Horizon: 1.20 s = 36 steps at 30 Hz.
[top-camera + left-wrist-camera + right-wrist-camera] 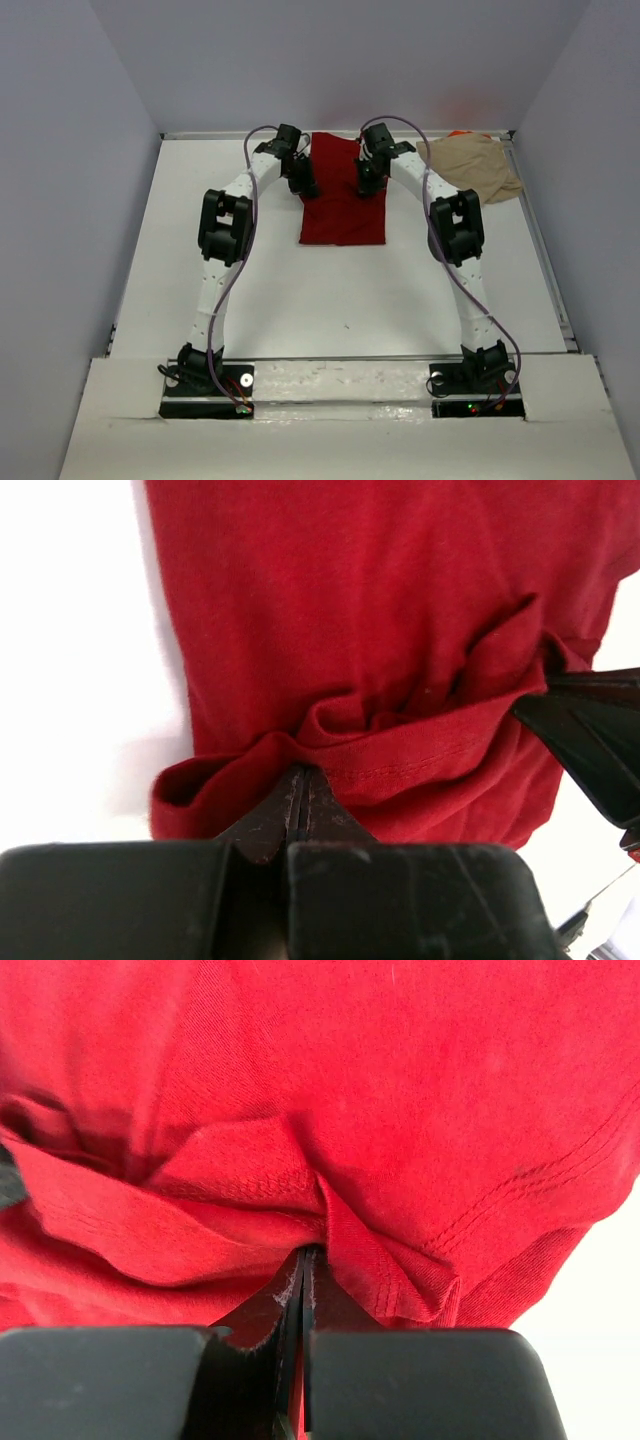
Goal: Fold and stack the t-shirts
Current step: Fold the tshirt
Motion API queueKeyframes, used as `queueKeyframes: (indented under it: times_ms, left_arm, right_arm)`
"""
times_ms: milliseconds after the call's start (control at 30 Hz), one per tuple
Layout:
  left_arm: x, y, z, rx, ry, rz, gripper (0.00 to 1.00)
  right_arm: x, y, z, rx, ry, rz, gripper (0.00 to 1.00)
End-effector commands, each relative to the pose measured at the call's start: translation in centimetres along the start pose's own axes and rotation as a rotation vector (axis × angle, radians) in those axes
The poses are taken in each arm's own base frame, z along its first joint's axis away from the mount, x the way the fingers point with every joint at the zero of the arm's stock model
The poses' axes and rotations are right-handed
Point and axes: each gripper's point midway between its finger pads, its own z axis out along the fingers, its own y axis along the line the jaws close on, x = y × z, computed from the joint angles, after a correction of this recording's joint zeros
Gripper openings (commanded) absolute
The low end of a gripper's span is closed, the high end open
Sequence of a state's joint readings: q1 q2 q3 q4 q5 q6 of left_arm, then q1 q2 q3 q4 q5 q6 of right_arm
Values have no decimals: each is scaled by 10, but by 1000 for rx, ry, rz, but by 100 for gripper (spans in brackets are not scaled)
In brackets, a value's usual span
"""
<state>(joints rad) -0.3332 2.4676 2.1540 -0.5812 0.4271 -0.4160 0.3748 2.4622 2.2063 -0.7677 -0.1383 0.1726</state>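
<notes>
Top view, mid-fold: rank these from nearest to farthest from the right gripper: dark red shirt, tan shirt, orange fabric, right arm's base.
From the right gripper:
1. dark red shirt: pinched in the gripper, at the shirt's far right part.
2. tan shirt: crumpled to the gripper's right, in the far right corner.
3. orange fabric: a sliver peeking out behind the tan shirt.
4. right arm's base: at the near edge.

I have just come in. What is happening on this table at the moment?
Two robot arms are working on a dark red t-shirt that lies at the far middle of the table. The left hand and the right hand are each shut on a bunched edge of it, one at each side. A tan t-shirt lies crumpled in the far right corner, untouched, with a bit of orange fabric behind it.
</notes>
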Motion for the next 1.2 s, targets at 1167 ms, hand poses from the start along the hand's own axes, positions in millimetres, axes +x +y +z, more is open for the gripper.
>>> queueKeyframes:
  times_ms: [1167]
  left_arm:
    - [169,-5,-78,6,115,-68,0]
  right_arm:
    - [166,40,-79,-40,161,75,0]
